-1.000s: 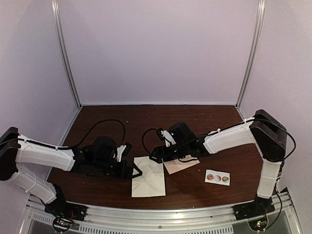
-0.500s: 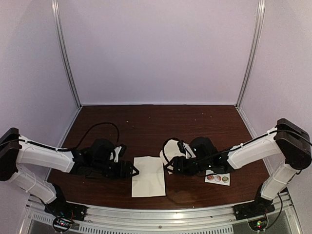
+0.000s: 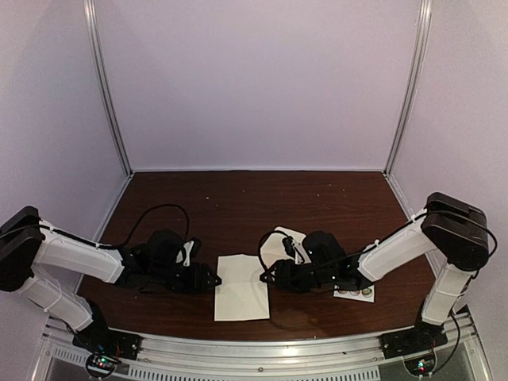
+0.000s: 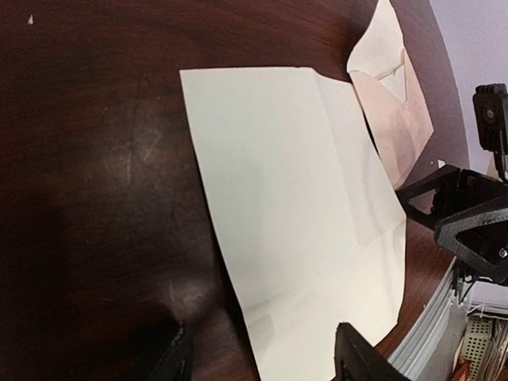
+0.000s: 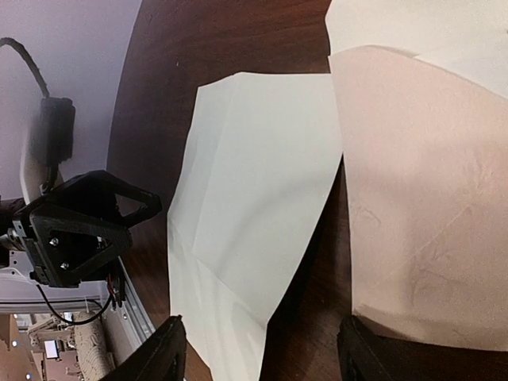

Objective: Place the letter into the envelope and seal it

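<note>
The letter [image 3: 242, 287] lies near-centre on the table [image 3: 238, 198]. The envelope [image 5: 429, 206] lies just right of it, the sticker strip [image 3: 355, 292] beyond.

In your right wrist view the small pale tan paper envelope [image 5: 421, 198] runs off the right edge, and the right end effector [image 5: 260, 357] shows only two fingertips at the bottom. From above, the right arm [image 3: 393, 248] covers most of that envelope and part of the small white sticker strip [image 3: 359, 293]; its stickers are too small to read.
</note>
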Available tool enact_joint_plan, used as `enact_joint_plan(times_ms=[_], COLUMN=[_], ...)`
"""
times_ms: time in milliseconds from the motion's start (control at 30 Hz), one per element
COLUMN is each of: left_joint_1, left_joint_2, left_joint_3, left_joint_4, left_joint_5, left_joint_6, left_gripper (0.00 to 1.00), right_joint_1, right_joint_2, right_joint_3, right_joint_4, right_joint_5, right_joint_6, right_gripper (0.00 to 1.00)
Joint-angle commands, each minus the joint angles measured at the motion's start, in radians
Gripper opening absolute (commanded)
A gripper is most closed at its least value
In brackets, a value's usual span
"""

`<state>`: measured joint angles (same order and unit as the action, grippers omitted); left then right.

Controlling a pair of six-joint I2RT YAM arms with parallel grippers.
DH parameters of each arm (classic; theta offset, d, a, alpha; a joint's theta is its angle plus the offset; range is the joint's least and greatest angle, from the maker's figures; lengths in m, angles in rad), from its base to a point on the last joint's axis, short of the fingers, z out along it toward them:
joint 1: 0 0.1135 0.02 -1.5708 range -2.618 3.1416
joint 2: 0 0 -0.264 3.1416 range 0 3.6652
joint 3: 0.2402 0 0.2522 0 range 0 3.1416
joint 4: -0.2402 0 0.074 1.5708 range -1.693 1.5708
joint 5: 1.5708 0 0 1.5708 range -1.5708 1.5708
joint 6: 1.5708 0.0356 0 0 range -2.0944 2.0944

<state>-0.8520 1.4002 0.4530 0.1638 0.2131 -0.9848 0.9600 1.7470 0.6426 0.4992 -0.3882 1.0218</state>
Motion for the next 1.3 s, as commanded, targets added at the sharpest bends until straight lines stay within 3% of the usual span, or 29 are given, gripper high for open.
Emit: enact_joint_plan(times_ms=[0, 433, 633, 767, 833, 967, 1100, 1200, 1267], left_joint_1=[0.012, 0.011, 0.012, 0.012, 0.012, 0.013, 0.014, 0.013, 0.013], left_joint_2=[0.032, 0.082, 0.066, 0.019, -0.038, -0.188, -0.314, -0.346, -0.331], left_joint_3=[-0.026, -0.025, -0.034, -0.038, -0.026, 0.069, 0.217, 0.351, 0.438], left_joint_4=[0.111, 0.159, 0.159, 0.087, 0.026, -0.149, -0.271, -0.262, -0.249], left_joint_5=[0.016, 0.055, 0.034, -0.048, -0.102, -0.264, -0.380, -0.356, -0.260], left_joint_6=[-0.024, -0.037, -0.037, -0.027, -0.001, 0.120, 0.354, 0.598, 0.761], left_gripper=[0.59, 0.49, 0.47, 0.48, 0.50, 0.56, 0.62, 0.67, 0.68], right_joint_1=[0.014, 0.027, 0.028, 0.021, 0.014, -0.017, -0.071, -0.130, -0.160], right_joint_2=[0.030, 0.126, 0.128, 0.093, 0.063, -0.052, -0.206, -0.301, -0.342], right_joint_3=[0.027, 0.091, 0.094, 0.082, 0.075, 0.066, 0.086, 0.119, 0.152], right_joint_4=[0.070, 0.128, 0.160, 0.197, 0.208, 0.145, -0.041, -0.184, -0.273], right_joint_5=[-0.010, -0.033, -0.043, -0.052, -0.063, -0.056, -0.009, 0.016, 0.007], right_joint_6=[0.028, 0.062, 0.082, 0.109, 0.116, 0.072, -0.039, -0.140, -0.196], right_gripper=[0.64, 0.53, 0.34, 0.04, 0.00, 0.00, 0.00, 0.00, 0.00])
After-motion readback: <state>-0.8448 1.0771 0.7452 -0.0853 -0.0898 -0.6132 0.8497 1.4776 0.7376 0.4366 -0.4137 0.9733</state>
